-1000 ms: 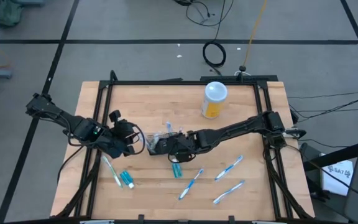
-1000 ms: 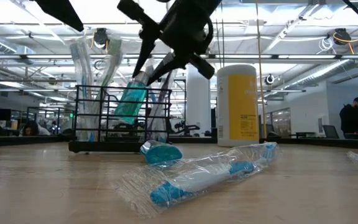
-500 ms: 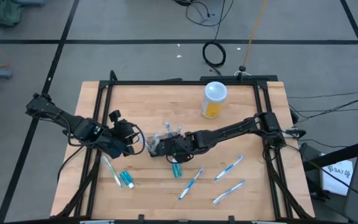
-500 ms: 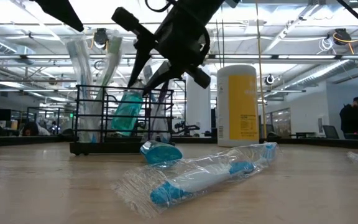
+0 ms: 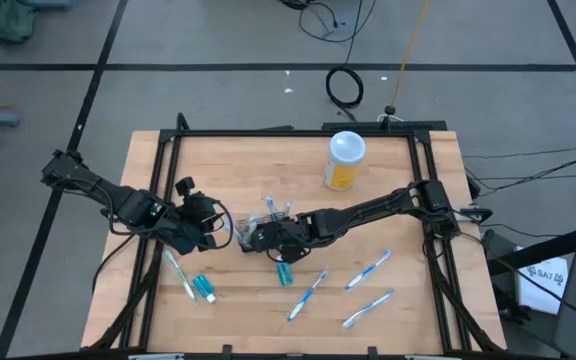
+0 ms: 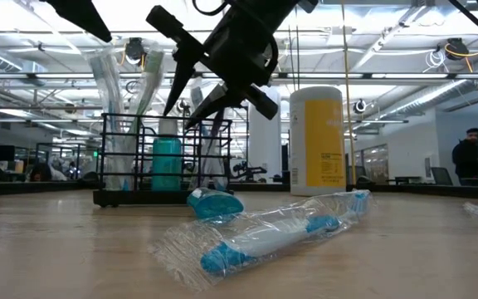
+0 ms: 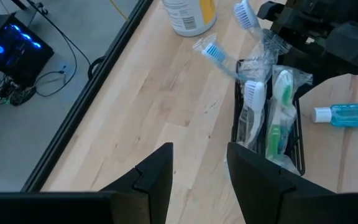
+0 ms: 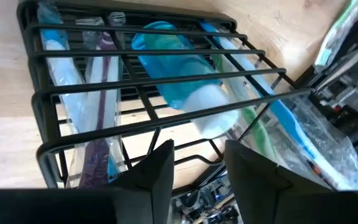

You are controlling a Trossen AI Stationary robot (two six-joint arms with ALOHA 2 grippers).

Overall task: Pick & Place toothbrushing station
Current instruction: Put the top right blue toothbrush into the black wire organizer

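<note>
The wooden table [image 5: 248, 160] carries everything, with a white-and-yellow canister [image 5: 344, 160] standing toward its far edge; there is print on its label in the low view, but I can't read it from here. Near the middle sits the black wire basket [image 6: 160, 162], already stuffed with wrapped toothbrushes [image 7: 277, 106] standing on end, their bristle heads poking above the rim. A teal tube [image 6: 167, 164] stands upright inside the basket, white cap up; through the right wrist camera it shows behind the bars [image 8: 179, 74].

The right gripper [image 6: 187, 83] hangs just above the basket, over the tube, its two fingers spread apart and clasping nothing. The left gripper [image 7: 197, 177] waits higher up beside the basket on the other side, fingers parted and empty.

Loose on the boards in front: a second teal tube [image 5: 284, 272] lying just by the basket, a third one [image 5: 206, 289] near the left edge next to a lone toothbrush [image 5: 179, 275], and three more wrapped toothbrushes [image 5: 308, 295] scattered to the right. The crinkled plastic wrap on the nearest brush [image 6: 272, 232] is clear and seems unprinted.
</note>
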